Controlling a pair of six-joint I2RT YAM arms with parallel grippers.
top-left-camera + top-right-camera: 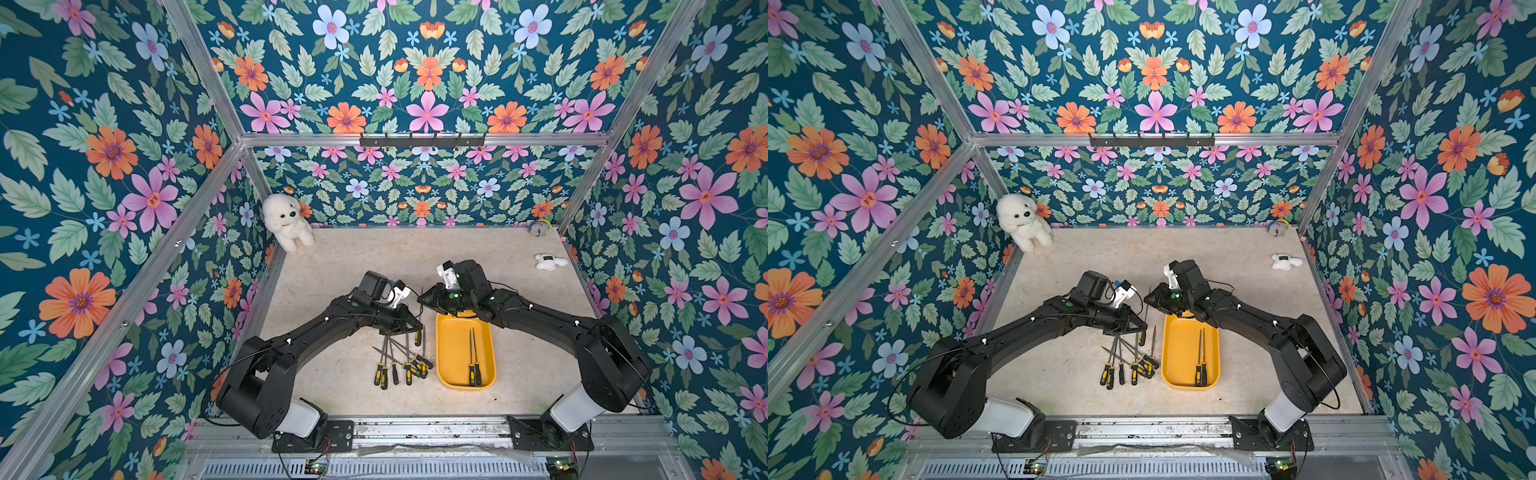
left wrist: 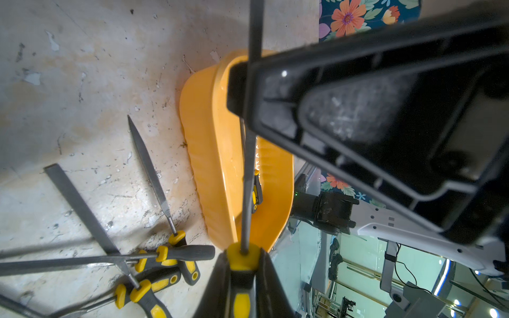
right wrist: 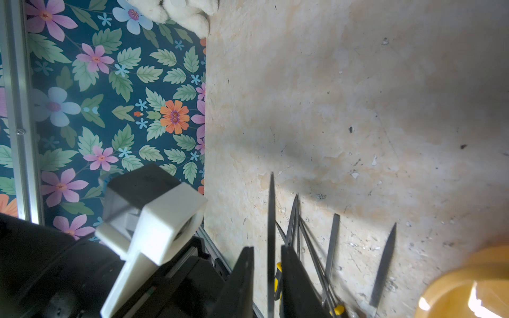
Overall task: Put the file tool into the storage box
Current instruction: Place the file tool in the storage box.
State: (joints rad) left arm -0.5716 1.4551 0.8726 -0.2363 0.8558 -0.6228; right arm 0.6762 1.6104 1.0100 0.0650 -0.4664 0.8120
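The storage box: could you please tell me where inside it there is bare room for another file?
The storage box is bare between the two files lying in it and the wall facing the loose pile. Only a narrow strip is free along the opposite wall. The far end is partly hidden, under the right arm.

My left arm and right arm were matte black, built of chunky jointed links, with thin black cables looping off them and small white clips on top. Each grew from a white cylindrical shoulder on a black base plate with screws, at the bottom of the frame. Small green lights glowed at my wrists. White camera brackets sat above my black, triangular fingers, ribbed and scuffed grey.
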